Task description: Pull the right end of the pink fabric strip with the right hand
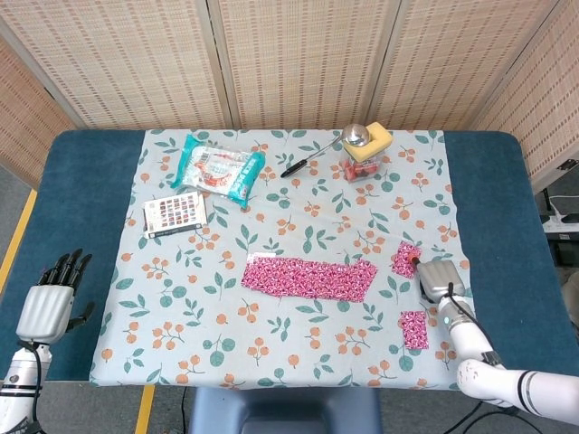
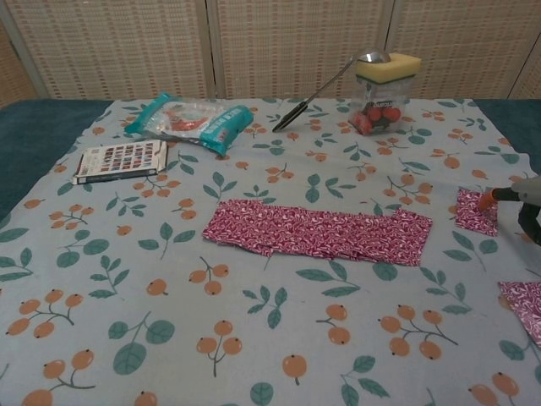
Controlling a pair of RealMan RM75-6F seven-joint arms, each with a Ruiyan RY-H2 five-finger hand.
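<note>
The long pink fabric strip (image 1: 309, 277) (image 2: 317, 231) lies flat on the floral cloth near its middle. A small pink end piece (image 1: 406, 259) (image 2: 474, 211) lies apart from the strip, a gap to its right. My right hand (image 1: 438, 278) (image 2: 526, 199) is just right of that piece and presses on its right edge with an orange-tipped finger. My left hand (image 1: 50, 303) is held above the blue table at the far left, fingers stretched out and holding nothing; the chest view does not show it.
Another small pink piece (image 1: 414, 329) (image 2: 524, 306) lies near the cloth's front right. At the back stand a jar with a yellow sponge (image 1: 365, 154) (image 2: 382, 93), a ladle (image 1: 312, 155) and a teal snack bag (image 1: 218, 168). A colour card (image 1: 174, 213) lies left.
</note>
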